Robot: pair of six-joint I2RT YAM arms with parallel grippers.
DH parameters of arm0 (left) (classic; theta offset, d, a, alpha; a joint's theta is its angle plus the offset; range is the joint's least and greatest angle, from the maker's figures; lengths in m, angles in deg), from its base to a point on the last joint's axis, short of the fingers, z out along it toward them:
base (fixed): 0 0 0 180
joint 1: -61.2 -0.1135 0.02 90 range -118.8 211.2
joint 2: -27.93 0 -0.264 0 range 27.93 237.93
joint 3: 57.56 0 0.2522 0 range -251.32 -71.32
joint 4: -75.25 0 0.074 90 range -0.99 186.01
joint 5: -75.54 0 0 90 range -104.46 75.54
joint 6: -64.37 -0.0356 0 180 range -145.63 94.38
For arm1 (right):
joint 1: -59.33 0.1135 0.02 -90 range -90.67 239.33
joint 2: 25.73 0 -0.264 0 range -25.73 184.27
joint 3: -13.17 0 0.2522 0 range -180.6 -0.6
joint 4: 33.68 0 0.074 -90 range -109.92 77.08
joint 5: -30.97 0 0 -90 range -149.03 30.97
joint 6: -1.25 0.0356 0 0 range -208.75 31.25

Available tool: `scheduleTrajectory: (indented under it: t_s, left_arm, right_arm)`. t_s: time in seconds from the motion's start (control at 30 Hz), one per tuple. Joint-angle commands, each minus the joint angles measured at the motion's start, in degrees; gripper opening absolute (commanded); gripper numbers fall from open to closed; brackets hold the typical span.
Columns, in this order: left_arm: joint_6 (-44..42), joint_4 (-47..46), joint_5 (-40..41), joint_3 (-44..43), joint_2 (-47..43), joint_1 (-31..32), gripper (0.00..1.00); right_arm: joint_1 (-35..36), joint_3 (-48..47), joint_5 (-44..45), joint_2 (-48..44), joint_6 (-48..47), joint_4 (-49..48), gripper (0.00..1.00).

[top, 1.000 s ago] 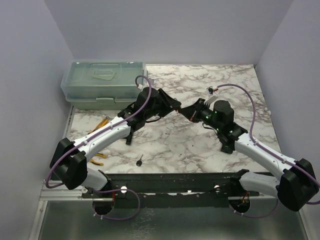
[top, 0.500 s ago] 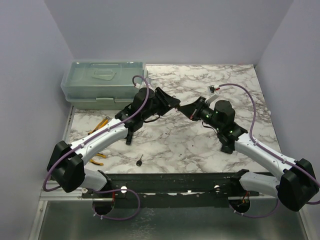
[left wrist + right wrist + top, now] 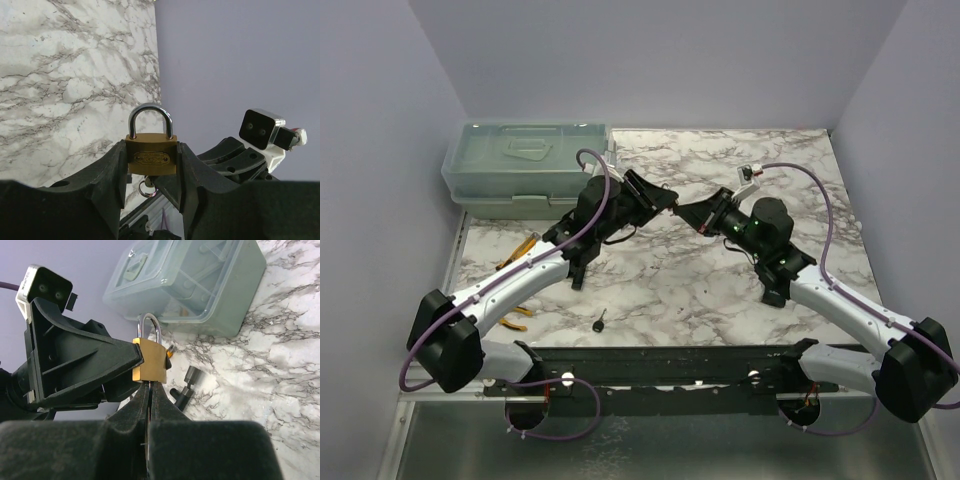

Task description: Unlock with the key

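In the last second both arms have carried their meeting point a little up and toward the back of the desk (image 3: pixel 720 300); the grips themselves did not change. My left tool (image 3: pixel 151 165) is about half open and clamps the brass padlock (image 3: pixel 150 360) by its sides, with the shackle up and closed in the body. My right tool (image 3: pixel 150 390) is fully closed, its tips touching the bottom of the padlock, where a small metal ring (image 3: pixel 146 189) hangs. Whether something thin is pinched there I cannot tell. The key (image 3: pixel 600 322), as I judge the piece with this ring to be, is at the bottom of the padlock, at my right tool's tips. But, in my opinion, the unlocking is not done yet.
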Motion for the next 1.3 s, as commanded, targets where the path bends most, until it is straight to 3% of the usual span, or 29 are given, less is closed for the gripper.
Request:
scheduleTrajectory:
  t_s: [0.0,0.53,1.27]
  left_arm:
    - [0.6,-6.1,-6.9,0.7,-2.9,1.6,0.00]
    - [-0.7,-9.2,-8.3,1.8,-5.6,1.5,0.00]
    - [-2.0,-20.6,-12.0,5.9,-9.1,1.7,0.00]
  right_arm:
    - [0.3,-2.3,0.6,1.1,1.5,-3.8,0.00]
    - [0.3,-2.3,-1.4,1.2,4.8,-8.4,0.00]
    - [-0.6,-2.8,-5.2,3.7,9.3,-16.0,0.00]
